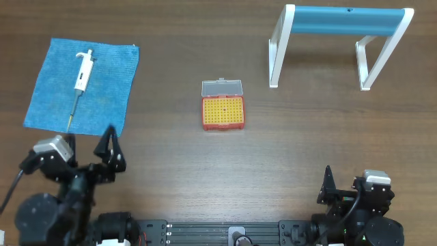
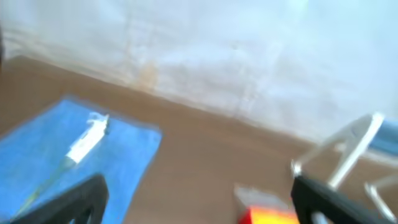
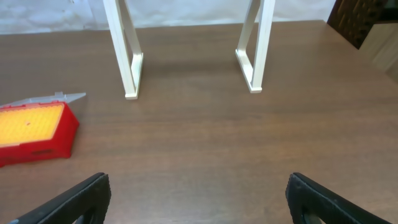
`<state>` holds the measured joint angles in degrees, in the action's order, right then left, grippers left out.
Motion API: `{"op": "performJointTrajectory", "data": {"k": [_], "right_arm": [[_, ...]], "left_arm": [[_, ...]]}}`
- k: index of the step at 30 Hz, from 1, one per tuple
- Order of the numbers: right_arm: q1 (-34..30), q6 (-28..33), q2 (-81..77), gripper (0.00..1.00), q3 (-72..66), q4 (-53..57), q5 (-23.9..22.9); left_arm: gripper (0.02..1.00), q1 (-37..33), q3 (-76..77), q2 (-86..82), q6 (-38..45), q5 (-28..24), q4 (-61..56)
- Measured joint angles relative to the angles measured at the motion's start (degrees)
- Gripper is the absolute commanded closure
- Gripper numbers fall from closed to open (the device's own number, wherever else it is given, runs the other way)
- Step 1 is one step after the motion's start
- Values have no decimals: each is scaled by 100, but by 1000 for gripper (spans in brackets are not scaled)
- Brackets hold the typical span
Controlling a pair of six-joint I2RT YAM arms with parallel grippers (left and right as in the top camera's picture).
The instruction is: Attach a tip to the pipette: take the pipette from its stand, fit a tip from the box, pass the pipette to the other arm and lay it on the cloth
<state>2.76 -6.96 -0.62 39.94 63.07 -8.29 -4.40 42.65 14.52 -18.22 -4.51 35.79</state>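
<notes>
Lying on woven cloth (image 1: 109, 75), slender pipette (image 1: 82, 70)

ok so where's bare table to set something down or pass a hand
Bare table between the cloth and the tip box, between the tip box and the stand, and the wide strip below the box in the top view. Taken: the cloth's middle, where the pipette lies.

Tip box (image 1: 222, 109) sat mid table (image 1: 307, 157), lid open at far side. Wide strips of wood lay between box and cloth (image 1: 109, 102), and between box and stand (image 1: 341, 24). Stand's legs and top bar blocked far right corner. Pipette (image 1: 82, 71) lay on cloth, far left.
</notes>
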Motion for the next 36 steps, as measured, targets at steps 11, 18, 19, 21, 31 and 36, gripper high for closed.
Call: {"op": "performJointTrajectory", "data": {"k": [11, 18, 19, 21, 31, 36], "right_arm": [[0, 0, -17, 82, -4, -4, 13], [0, 0, -17, 82, -4, -2, 11], [0, 0, -17, 82, -4, -2, 13], [0, 0, -17, 82, -4, -2, 13], [0, 0, -17, 82, -4, -2, 13], [0, 0, -17, 82, -4, -2, 13]], "left_arm": [[62, 44, -3401, -1104, 518, -2, -4183], [62, 44, -3989, -1364, 540, -4, -4183], [64, 46, -4072, -1364, 540, -4, -4138], [64, 46, -4155, -1366, 542, -2, -3851], [64, 44, -4221, -1379, 557, -2, -3187], [62, 46, -4221, -1379, 557, -2, -3187]]}}
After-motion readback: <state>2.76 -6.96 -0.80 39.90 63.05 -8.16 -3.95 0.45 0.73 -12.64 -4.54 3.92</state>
